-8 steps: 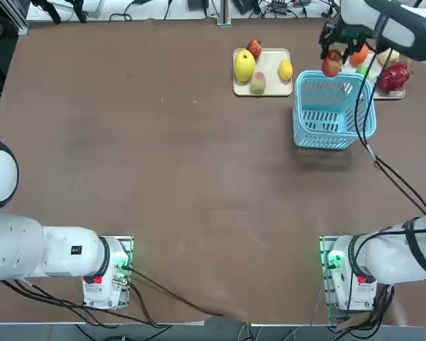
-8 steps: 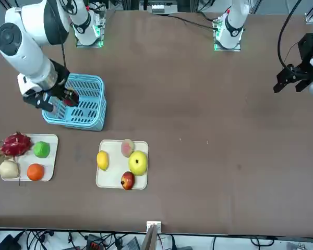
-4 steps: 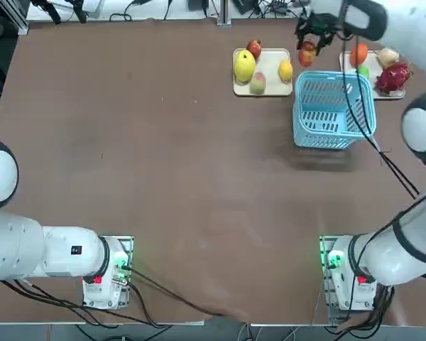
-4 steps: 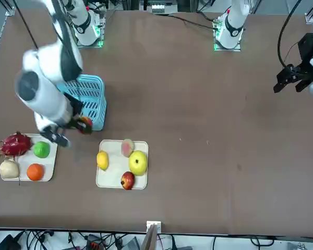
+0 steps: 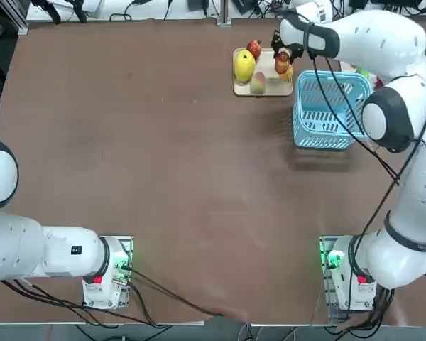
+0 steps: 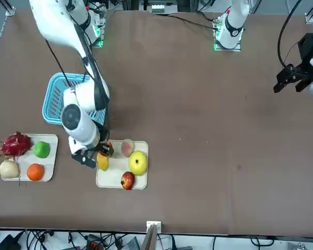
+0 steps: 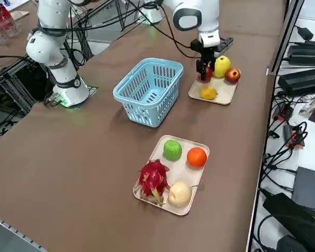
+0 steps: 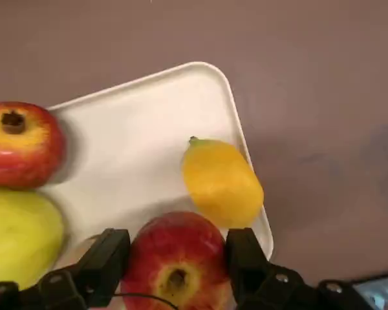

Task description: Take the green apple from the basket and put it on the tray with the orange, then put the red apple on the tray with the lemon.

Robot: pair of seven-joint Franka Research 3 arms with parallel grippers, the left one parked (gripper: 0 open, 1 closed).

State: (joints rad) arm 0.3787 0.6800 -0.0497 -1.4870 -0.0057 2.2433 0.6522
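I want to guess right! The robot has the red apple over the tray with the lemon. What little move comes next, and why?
Probably lower it a little and let go. The right gripper is shut on the red apple, held over a bare patch of the tray with the lemon, beside the lemon. The green apple already sits by the orange.

Claw [image 8: 174, 268] clamps red apple [image 8: 174, 261] above tray with the lemon [image 8: 139, 135] — lemon [image 8: 221, 183] just beside.

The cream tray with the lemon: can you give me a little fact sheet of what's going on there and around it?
Right claw: shut on a small red apple with yellowish patches, above the cream-beige tray
Beside it: deep-yellow oval lemon
Light blue slatted basket: empty
Bright green apple: on the whitish tray, beside the bright orange
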